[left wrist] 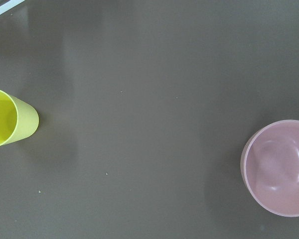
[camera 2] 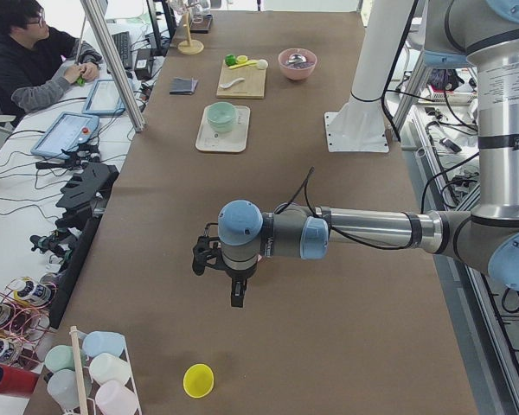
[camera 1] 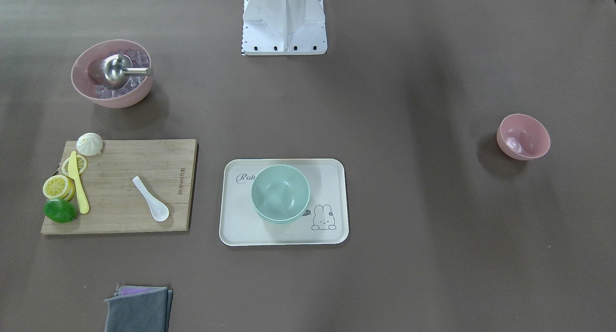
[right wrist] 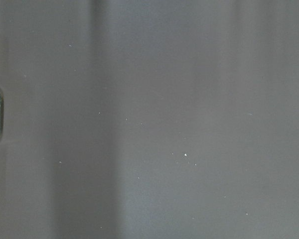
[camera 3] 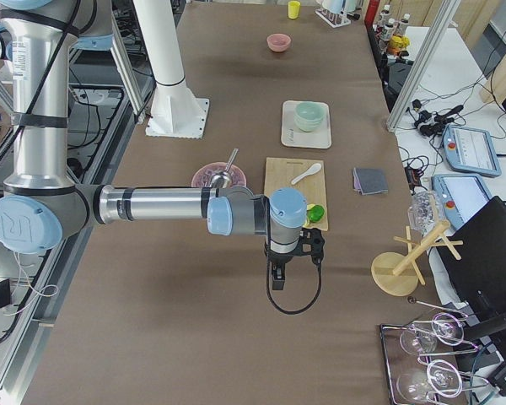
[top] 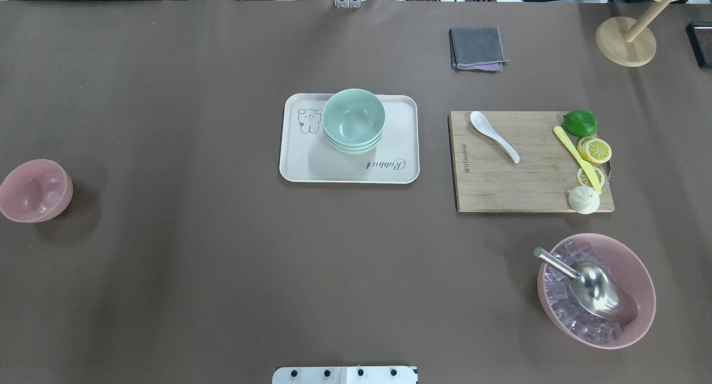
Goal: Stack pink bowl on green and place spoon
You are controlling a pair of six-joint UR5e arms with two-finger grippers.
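One pink bowl (camera 1: 523, 136) sits alone on the counter (camera 1: 394, 255) at the right middle of the front-facing view. It is well apart from the single tray (camera 1: 240, 221) at centre. There the green bowl (camera 1: 280, 191) tops a stack, and I read two more rims beneath it, so three. One spoon (camera 1: 150, 198) lies on the one cutting board (camera 1: 144, 154) at left.

Overhead, neither arm shows. The pink bowl is at the far left edge and the spoon is on the board at right. I judge the task unstarted, with the reach for the bowl as the step in hand.

From the left end, my left tool (camera 2: 237, 298) hangs above bare counter near one yellow cup (camera 2: 198, 380). I cannot tell how wide it stands, and I see nothing in it.

From the right end, my right tool (camera 3: 275, 283) hangs just past the board's near end. Its opening is likewise unclear.

My left wrist view puts the bowl at lower right and the cup at left. Next, I think, I shift over the bowl's rim, come down, and pinch its wall.

My right wrist view shows mostly bare counter.
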